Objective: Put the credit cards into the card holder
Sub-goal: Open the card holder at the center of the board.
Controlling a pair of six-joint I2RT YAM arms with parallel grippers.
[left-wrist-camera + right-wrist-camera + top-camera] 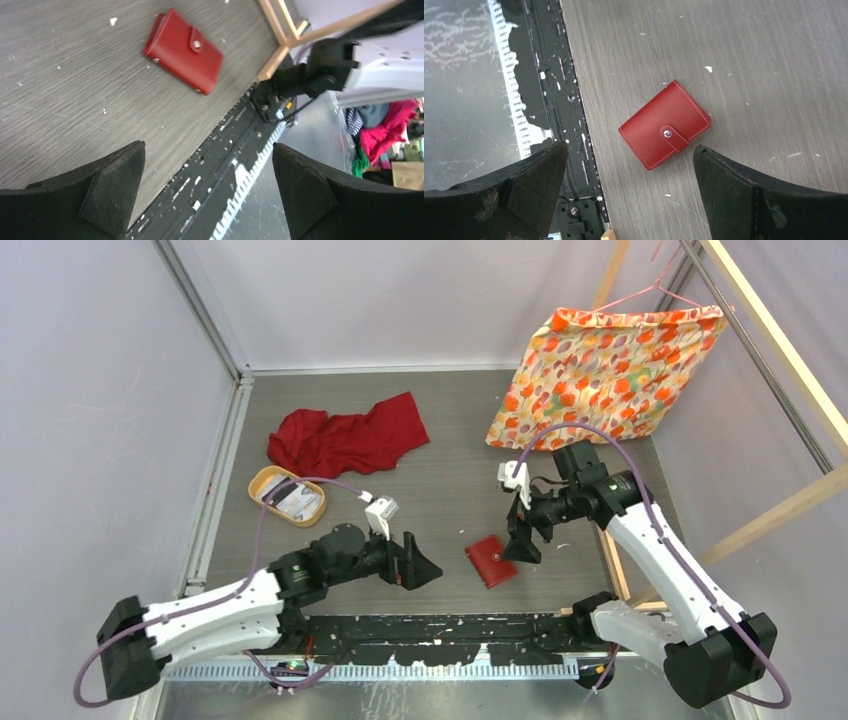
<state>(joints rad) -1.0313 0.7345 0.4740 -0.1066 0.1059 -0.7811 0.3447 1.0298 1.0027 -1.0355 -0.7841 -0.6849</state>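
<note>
Red and snapped shut, the holder (491, 560) lies flat on the grey counter (440, 470) near its front edge, tab up. That closed tab is the main risk, I judge: with nothing bracing it, a push on the snap could simply slide the holder toward the black rail (430, 628), and a pinch at one edge could flip it rather than open it. The cards (293, 502) sit together in the tray (258, 480) at the left. Thin and stacked, they may come up two at once or slip out. The right gripper (523, 538), jaws wide and empty, hangs just beside the holder's right edge and above it; its wrist view shows the holder between the fingers. The left gripper (420, 570), equally wide and empty, is near on the other side, not touching.
</note>
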